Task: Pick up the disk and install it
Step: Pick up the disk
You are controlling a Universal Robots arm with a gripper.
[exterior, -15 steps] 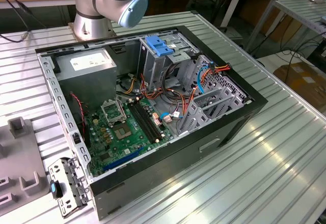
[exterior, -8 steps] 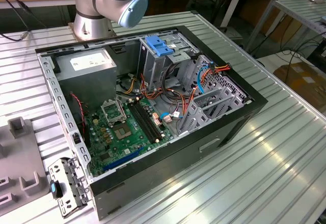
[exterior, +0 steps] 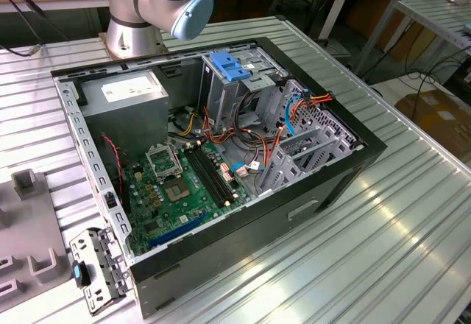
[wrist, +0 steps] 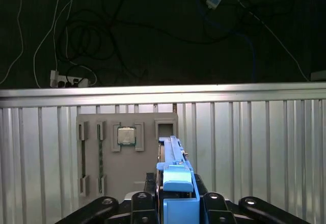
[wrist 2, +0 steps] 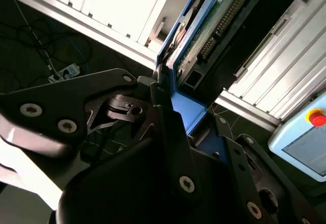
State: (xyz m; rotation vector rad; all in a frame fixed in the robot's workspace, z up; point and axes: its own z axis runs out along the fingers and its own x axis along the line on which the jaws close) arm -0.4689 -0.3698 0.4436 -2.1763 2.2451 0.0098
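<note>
**Disk pinched in the hand over the desk**

Pinched in the hand [wrist: 175, 197] by its blue plastic frame: the disk [wrist: 174, 158], edge-on in the first wrist view, with black fingers [wrist: 148, 186] pressed against both sides of the frame. Held above the ribbed metal desk [wrist: 254, 147], near the desk's edge, with dark floor and loose cables [wrist: 91, 35] beyond. On the desk just past the disk's far end: a grey fixture plate [wrist: 91, 158] with a square processor chip [wrist: 126, 136] seated in one pocket. The disk is clear of that plate.

In the second wrist view, turned to show the green circuit board [wrist 2: 214, 25] on the disk's underside, with a row of connector pins along it. Print on the board too small to read. Near the picture's edge, a pale blue pendant [wrist 2: 300, 142] with a red button [wrist 2: 317, 117].

In the exterior view, an open computer case [exterior: 331, 184] lying on its side on the desk. Inside: a green motherboard [exterior: 184, 184], a grey power-supply box [exterior: 140, 110] with a white label [exterior: 126, 88] whose print cannot be made out, and a light-blue bracket [exterior: 229, 66] on top of the drive cage. Behind the case, the arm's base [exterior: 136, 33].
</note>
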